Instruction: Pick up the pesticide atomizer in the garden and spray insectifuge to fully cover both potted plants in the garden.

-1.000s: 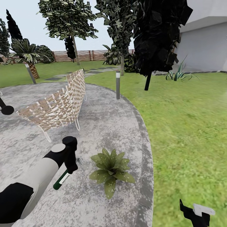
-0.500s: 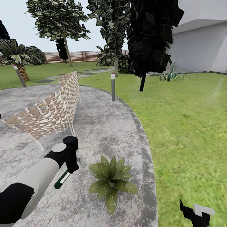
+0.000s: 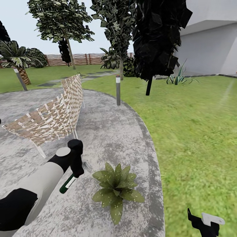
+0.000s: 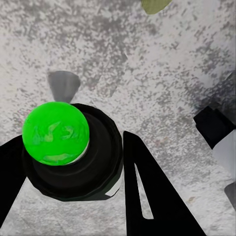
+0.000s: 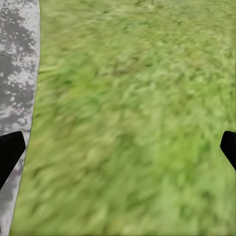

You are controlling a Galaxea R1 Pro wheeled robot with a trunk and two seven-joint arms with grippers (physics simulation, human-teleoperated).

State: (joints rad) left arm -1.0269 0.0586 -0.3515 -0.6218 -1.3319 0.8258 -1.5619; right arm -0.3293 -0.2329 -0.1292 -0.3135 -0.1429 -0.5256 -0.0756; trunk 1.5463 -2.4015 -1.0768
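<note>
My left gripper (image 3: pixel 74 174) is shut on the pesticide atomizer (image 3: pixel 66 184), a slender dark sprayer with a white label, whose dark green end points down toward the paved patio (image 3: pixel 108 131). In the left wrist view the atomizer (image 4: pixel 69 147) shows end-on between the two black fingers (image 4: pixel 147 191), with a bright green round tip. One potted plant (image 3: pixel 116 188), a low rosette of speckled green leaves, sits on the patio just right of the atomizer. My right gripper (image 5: pixel 118 147) hangs open over the lawn (image 3: pixel 197 131) beside the patio edge. The second potted plant is out of view.
A woven lounge chair (image 3: pixel 52 117) stands on the patio behind my left arm. A short grey lamp post (image 3: pixel 118 90) marks the patio rim. Trees, a palm (image 3: pixel 16 62), a brown slatted fence (image 3: pixel 82 59) and a white building (image 3: pixel 210 39) lie beyond.
The camera swung a little, shifting the scene left and the plant lower. Since then my left gripper with the atomizer has edged slightly right toward the plant. The right gripper has not moved.
</note>
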